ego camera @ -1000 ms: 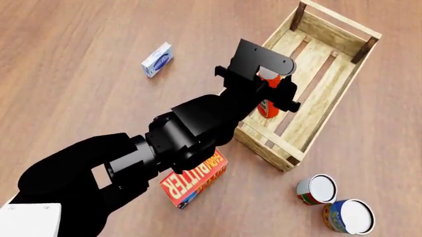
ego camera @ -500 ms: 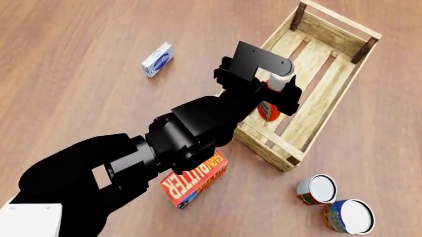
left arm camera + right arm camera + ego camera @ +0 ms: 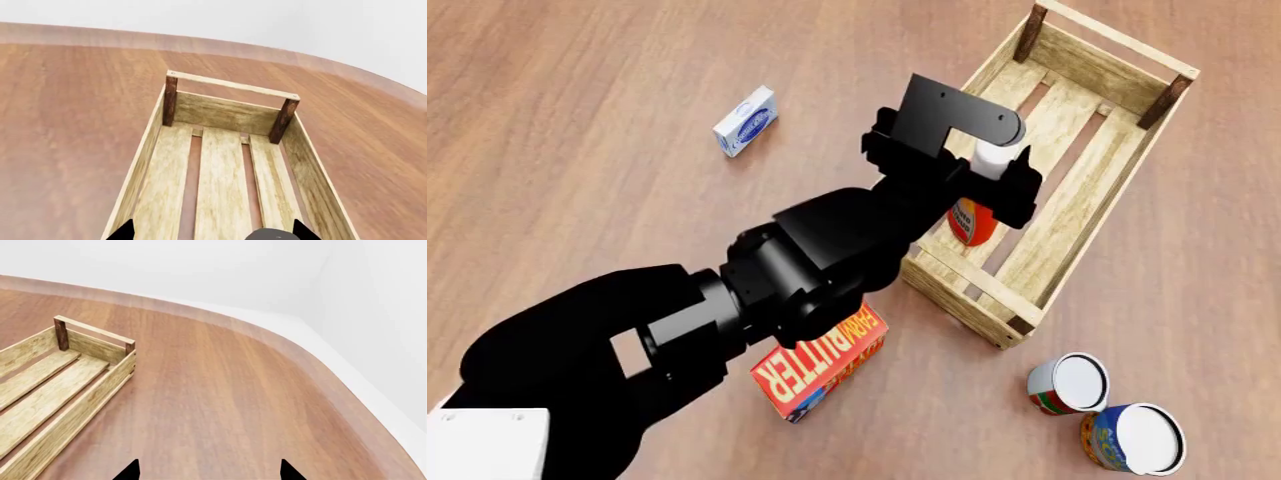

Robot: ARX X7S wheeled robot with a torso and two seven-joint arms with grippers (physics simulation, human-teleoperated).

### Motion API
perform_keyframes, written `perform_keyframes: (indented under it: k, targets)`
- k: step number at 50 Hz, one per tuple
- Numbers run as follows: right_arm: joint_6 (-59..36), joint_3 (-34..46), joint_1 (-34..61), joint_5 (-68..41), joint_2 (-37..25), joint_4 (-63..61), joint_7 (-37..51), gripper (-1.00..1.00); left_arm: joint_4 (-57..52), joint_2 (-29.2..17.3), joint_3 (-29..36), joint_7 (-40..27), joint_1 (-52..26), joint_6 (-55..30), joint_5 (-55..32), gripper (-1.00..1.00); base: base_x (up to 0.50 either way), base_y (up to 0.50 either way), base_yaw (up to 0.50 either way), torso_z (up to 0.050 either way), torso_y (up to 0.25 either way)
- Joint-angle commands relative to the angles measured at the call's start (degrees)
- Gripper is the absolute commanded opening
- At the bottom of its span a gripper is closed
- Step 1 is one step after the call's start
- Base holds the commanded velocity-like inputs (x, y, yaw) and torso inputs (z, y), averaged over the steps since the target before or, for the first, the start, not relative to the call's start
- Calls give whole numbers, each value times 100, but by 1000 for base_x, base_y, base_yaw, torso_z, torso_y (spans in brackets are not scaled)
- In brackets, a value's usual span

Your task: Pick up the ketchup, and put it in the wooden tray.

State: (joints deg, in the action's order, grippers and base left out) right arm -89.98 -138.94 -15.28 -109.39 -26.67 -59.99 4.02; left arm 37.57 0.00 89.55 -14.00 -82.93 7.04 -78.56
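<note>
A: While the ketchup [image 3: 970,221] is down inside the wooden tray [image 3: 1121,150], at its near end, what's the clean way to finish?

B: I'd confirm the base sits flat on the slats, then lift the open left gripper [image 3: 994,170] straight up so nothing catches the white cap. The near side wall is close, so no sideways drift on the way out.

A: Jaw state on the left?

B: Open. In the head view the wrist body hides the jaws. The left wrist view shows only two dark tips at the frame edge with the grey cap top [image 3: 269,234] between them, so the bottle is in line with the jaws. They stand off it.

A: Bottle pose?

B: Roughly upright, maybe slightly tilted. Red body and label show below the gripper, cap up against it. Contact with the floor slats is hidden.

A: Right side?

B: The right gripper [image 3: 207,471] looks apart: two tips wide, nothing between them, well off to the side of the tray over bare bench [image 3: 220,405].

A: Clutter?

B: Butter box [image 3: 817,362], two cans [image 3: 1101,410] and a small white-blue box [image 3: 745,121], all outside the tray.
</note>
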Motion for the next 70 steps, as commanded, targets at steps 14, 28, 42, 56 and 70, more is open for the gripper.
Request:
perform_keyframes:
  k: [14,28,42,56,70]
  targets:
    - [0,-89,73,-39,-28,0,-98,100,-482,0,3,3,-410,-7,-281,100,0,0,0,0,0]
    - [0,-138,122,-50,-37,0,-205,100,-672,0,9,-104,-918,33,-506,100,0,0,0,0,0]
    - [-1,1967,1105,-2124,-458,0,2982,100,-791,-22,40,-275,-1501,-477,-429,100,0,0,0,0,0]
    - [157,2532,1261,-3374,-906,11,4259,100,-2472,-983,219,-1237,-1758,-1016,-507,100,0,0,0,0,0]
    - [290,4881,2404,-4509,-1354,10,6900,100,-2561,-1126,129,-1918,-1617,-1170,-803,100,0,0,0,-4,57]
